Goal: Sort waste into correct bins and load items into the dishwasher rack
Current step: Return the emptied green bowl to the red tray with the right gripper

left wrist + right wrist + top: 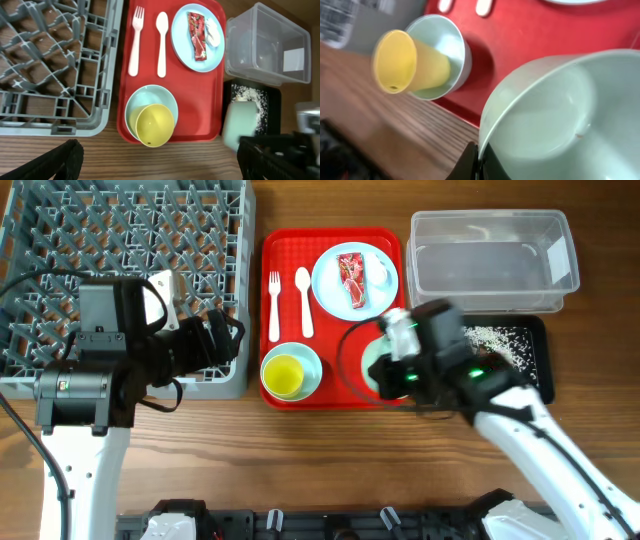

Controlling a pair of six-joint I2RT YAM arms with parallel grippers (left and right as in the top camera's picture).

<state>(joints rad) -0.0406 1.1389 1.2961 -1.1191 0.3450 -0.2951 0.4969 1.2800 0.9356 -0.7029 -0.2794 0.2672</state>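
Observation:
My right gripper is shut on the rim of a pale blue bowl, held tilted over the red tray's right front corner; the pinch shows in the right wrist view on the bowl. A yellow cup lies in the second pale blue bowl on the tray. A pale blue plate carries the red-and-white wrapper. A white fork and spoon lie beside it. My left gripper is open and empty by the grey rack; its wrist view shows the rack and the red tray.
The red serving tray sits mid-table. A clear tub stands at the back right. A black tray holding white rice-like crumbs lies in front of it, partly under my right arm.

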